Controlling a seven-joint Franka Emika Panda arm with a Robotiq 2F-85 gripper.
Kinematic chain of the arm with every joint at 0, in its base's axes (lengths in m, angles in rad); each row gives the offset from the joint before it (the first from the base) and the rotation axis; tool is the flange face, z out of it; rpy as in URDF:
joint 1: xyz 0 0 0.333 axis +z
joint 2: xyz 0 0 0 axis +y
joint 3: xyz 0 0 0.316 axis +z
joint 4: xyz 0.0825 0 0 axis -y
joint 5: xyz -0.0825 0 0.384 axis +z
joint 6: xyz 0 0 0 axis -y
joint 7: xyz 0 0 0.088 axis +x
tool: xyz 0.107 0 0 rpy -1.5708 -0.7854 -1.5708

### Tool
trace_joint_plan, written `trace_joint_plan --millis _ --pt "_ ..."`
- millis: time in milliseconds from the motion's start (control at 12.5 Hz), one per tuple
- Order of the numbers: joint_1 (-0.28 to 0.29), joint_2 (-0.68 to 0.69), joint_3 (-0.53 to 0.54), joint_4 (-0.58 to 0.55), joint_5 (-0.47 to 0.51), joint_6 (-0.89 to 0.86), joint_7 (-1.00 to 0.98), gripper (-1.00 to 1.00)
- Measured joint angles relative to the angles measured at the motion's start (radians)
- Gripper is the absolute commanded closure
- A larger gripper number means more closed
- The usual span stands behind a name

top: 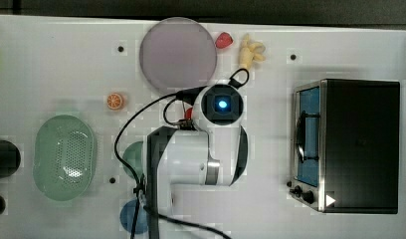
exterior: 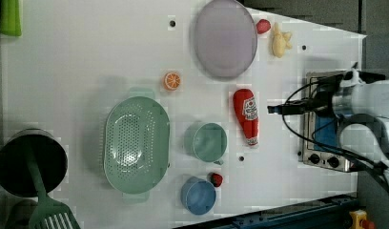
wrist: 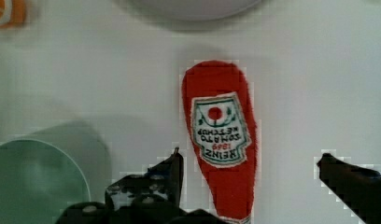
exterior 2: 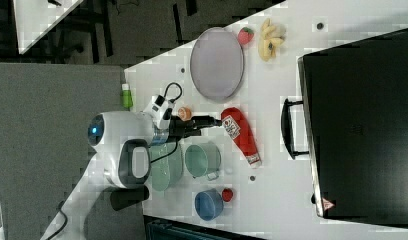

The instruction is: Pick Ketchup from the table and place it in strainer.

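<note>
The fingers (wrist: 248, 172) stand wide apart with nothing between their tips but the ketchup bottle (wrist: 221, 140), which lies flat on the white surface (exterior: 87, 71) below them, untouched. Taking the bottle as the landmark: the green mug (exterior: 208, 141) sits just beside its narrow half, the grey plate (exterior: 225, 37) lies near its broad end, and the orange slice (exterior: 172, 80) is a little farther off. The mint-green strainer (exterior: 135, 145) rests beyond the mug from the bottle, well apart from it, and holds nothing
</note>
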State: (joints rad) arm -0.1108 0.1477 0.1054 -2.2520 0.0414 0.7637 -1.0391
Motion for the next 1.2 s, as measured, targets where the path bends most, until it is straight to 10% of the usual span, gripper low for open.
trace_joint_plan --millis 880,1200 --pt "0.019 0.240 0.015 -0.078 -0.087 0.306 -0.011 -1.00" --pt "0.031 0.257 0.004 -0.107 -0.094 0.347 -0.007 -0.22"
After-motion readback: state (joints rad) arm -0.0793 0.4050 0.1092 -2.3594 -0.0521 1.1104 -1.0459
